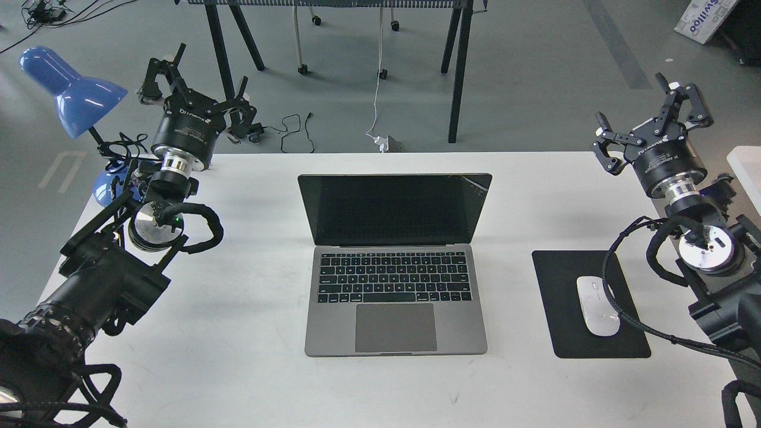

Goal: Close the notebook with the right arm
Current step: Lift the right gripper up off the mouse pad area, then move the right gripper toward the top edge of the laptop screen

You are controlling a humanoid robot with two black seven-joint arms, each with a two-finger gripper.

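Grey aluminium notebook [395, 267] stands open, well left of my spread, empty right gripper [645, 128]; stiff hinged lid, cracked glass, push top edge.

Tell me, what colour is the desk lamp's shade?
The glossy metal desk lamp has a blue shade, clearest in the head view, far left.

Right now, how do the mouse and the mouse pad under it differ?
The mouse is white and glossy, while the mouse pad is matte black. The mouse is a small rounded oval; the mouse pad is a larger flat rectangle. The mouse lies on the right half of the mouse pad, with a black cable crossing both. Both sit on the white table, to the right of the laptop.
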